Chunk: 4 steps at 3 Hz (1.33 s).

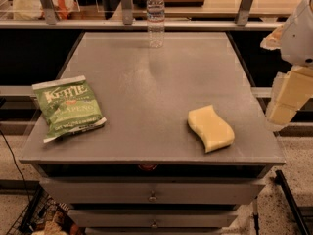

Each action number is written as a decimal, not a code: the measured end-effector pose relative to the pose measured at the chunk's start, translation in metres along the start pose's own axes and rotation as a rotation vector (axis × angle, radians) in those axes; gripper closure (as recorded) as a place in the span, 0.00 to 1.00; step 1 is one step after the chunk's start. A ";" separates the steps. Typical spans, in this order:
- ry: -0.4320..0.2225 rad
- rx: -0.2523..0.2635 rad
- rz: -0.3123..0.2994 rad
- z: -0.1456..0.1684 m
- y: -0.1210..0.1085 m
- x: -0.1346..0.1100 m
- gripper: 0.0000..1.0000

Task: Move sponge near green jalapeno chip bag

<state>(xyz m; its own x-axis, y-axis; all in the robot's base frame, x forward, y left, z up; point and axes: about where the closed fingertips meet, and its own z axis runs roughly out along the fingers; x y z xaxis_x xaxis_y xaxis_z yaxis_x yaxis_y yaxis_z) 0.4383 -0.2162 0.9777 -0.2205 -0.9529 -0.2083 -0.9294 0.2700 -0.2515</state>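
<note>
The sponge (211,128), a pale yellow foam block with wavy sides, lies on the grey table (156,82) near the front right. The green jalapeno chip bag (68,108) lies flat at the front left of the table, far from the sponge. My gripper (286,102), with pale yellow blocky fingers, hangs off the table's right edge, to the right of the sponge and a little above table level. It holds nothing and does not touch the sponge.
A clear plastic water bottle (155,17) stands upright at the back middle of the table. Drawers (152,192) sit below the front edge. A rail and counter run behind the table.
</note>
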 end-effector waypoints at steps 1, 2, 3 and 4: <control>0.000 0.000 0.001 0.001 0.000 -0.001 0.00; 0.000 -0.029 0.033 0.015 -0.003 -0.002 0.00; -0.004 -0.082 0.068 0.039 -0.001 -0.010 0.00; -0.004 -0.086 0.074 0.042 -0.001 -0.011 0.00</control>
<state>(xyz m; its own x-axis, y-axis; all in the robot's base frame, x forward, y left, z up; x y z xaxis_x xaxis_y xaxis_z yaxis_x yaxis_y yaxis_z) 0.4541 -0.2002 0.9411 -0.2886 -0.9300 -0.2275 -0.9326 0.3268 -0.1528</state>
